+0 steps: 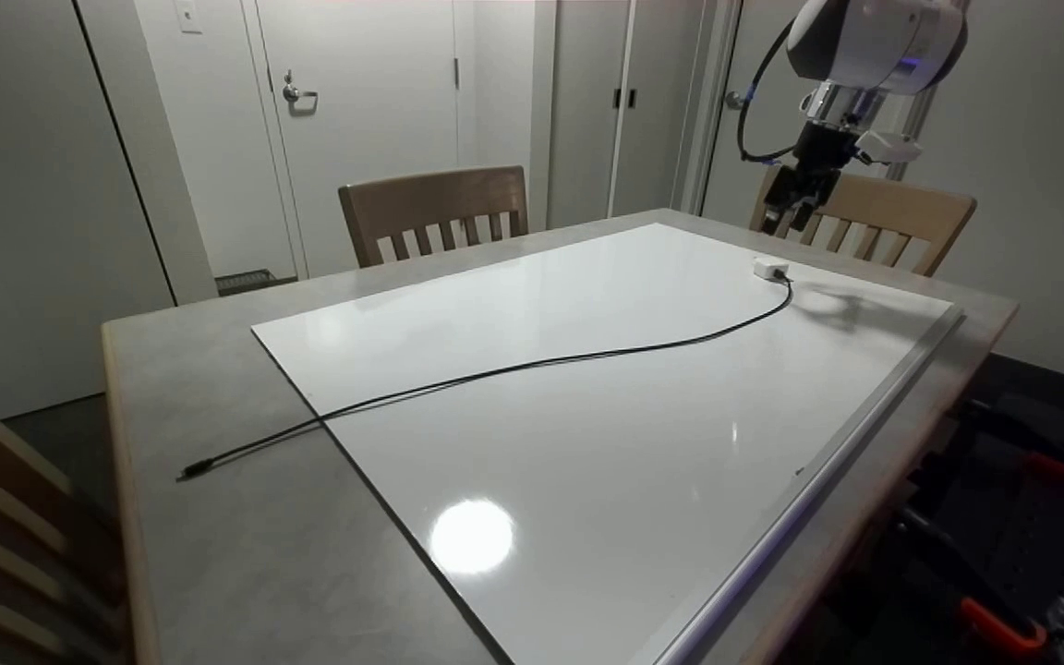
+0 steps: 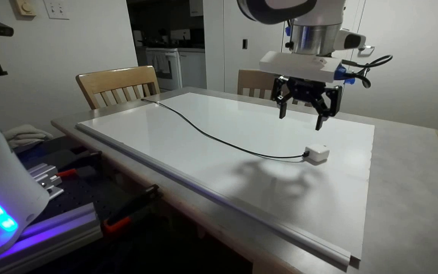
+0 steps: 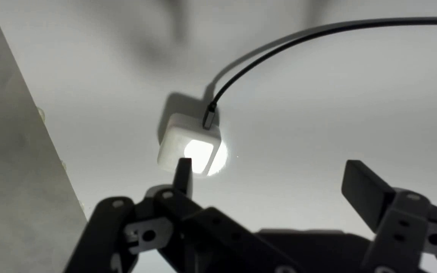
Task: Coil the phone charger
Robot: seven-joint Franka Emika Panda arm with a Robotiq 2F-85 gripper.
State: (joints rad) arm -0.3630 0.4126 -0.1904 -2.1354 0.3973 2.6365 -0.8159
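In an exterior view, the black cable [image 1: 541, 363] is laid from the white adapter [image 1: 769, 268] across the white board [image 1: 634, 443], past its edge. In an exterior view, the gripper [image 2: 300, 121] is seen above this board. In the wrist view, its fingers [image 3: 366, 189] are well spread.

Phone charger [image 1: 541, 363] stretched out in a gentle wave: thin black cable [image 3: 355, 26], one end plugged into a white block [image 3: 175, 149] on a white board [image 1: 587, 480], the other end's plug [image 1: 198, 468] on the grey tabletop [image 1: 236, 573].
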